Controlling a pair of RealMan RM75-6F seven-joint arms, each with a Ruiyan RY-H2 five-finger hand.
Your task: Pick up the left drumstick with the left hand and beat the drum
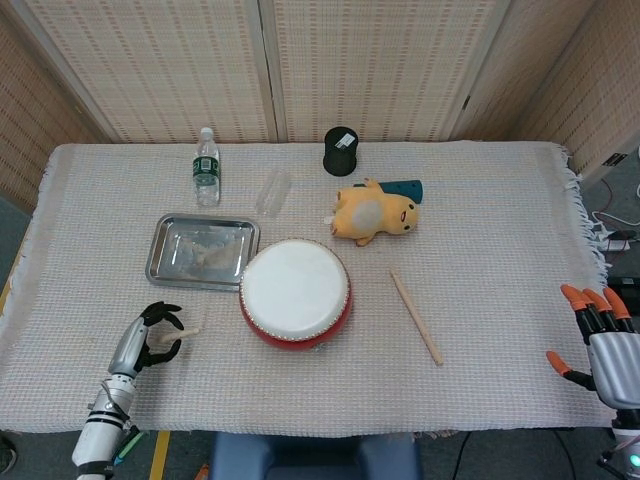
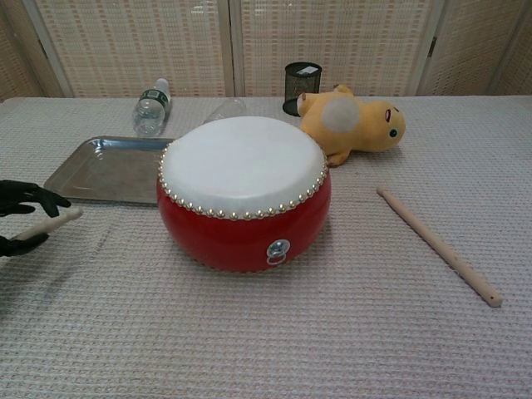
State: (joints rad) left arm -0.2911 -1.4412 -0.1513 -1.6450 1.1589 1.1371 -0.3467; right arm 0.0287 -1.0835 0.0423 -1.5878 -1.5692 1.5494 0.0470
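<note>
The red drum [image 1: 295, 292] [image 2: 243, 189] with its white skin sits at the middle of the table. To its left, my left hand [image 1: 148, 337] [image 2: 18, 218] holds the left drumstick [image 1: 187, 329] [image 2: 48, 224] lifted off the cloth, its tip pointing toward the drum. Only a short end of the stick shows past the fingers. A second drumstick [image 1: 416, 317] [image 2: 438, 244] lies on the cloth right of the drum. My right hand [image 1: 600, 340] hangs off the table's right edge, fingers spread and holding nothing.
A metal tray [image 1: 201, 250] [image 2: 110, 169] lies behind my left hand. A water bottle [image 1: 206, 167], a clear cup [image 1: 272, 191], a black mesh cup [image 1: 340, 151] and a yellow plush toy [image 1: 373, 213] stand behind the drum.
</note>
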